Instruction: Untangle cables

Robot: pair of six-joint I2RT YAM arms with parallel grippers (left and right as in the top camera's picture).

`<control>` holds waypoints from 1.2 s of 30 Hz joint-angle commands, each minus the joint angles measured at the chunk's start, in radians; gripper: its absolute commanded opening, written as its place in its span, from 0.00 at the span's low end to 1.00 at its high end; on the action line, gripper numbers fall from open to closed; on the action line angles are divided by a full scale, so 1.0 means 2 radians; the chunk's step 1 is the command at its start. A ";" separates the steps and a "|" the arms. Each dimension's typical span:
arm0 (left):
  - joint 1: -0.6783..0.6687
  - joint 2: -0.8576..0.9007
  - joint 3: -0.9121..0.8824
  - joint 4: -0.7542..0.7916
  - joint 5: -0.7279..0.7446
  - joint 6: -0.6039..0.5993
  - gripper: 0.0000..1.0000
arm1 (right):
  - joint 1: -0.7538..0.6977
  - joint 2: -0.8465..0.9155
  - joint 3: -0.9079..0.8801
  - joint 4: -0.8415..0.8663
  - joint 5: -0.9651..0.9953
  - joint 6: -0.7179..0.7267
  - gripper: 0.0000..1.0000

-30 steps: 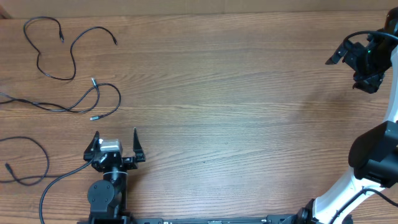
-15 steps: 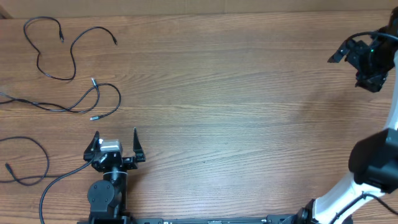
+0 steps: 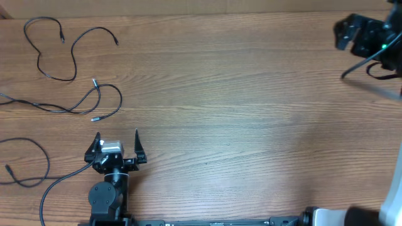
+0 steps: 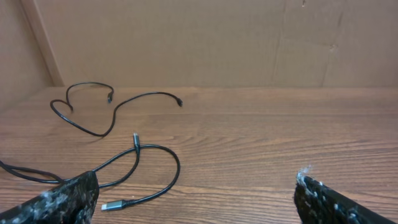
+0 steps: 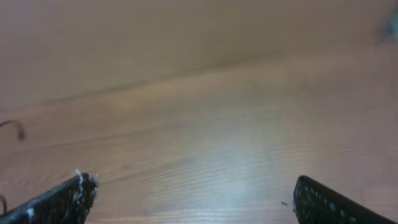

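Left gripper [image 3: 117, 134]: jaws spread wide, empty, at 7 o'clock on the table [image 3: 220, 94], fingers aimed toward 12 o'clock.
Right gripper [image 5: 193, 182]: jaws equally wide, holding nothing, up at the 2 o'clock corner of the overhead view.
Cables: all over the 8-to-11 o'clock part of the table, well apart from the right gripper, at 9 o'clock from it.
Upper cable [image 3: 59, 79]: farthest away, at 11 o'clock from the left gripper, laid in a loose wave, both plugs visible, clear of the others.
Middle cable [image 3: 120, 102]: at 10 to 11 o'clock from the left gripper; one loop with a silver plug near the left fingertip, not touching it.
Lower cable [image 3: 48, 163]: at 8 o'clock from the left gripper, curled in an open arc.
Arm cable [image 3: 63, 180]: thicker, trailing from the left arm toward 7 o'clock, just beside the lower cable; contact impossible to judge.
Cut off: middle and lower cables both running off the 9 o'clock edge; far ends hidden, so one cord or two in the middle unclear.
Hard to make out: right gripper smeared in the overhead view; right wrist view blurred, with a dark cable end at its left edge, unidentifiable.
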 commanded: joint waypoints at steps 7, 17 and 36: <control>-0.003 -0.005 -0.003 0.001 0.006 0.010 1.00 | 0.044 -0.153 -0.214 0.157 -0.016 -0.068 1.00; -0.003 -0.005 -0.003 0.001 0.006 0.010 1.00 | 0.044 -0.380 -0.522 0.347 -0.064 -0.068 1.00; -0.003 -0.005 -0.003 0.001 0.006 0.010 0.99 | 0.055 -0.608 -0.744 0.417 -0.099 -0.085 1.00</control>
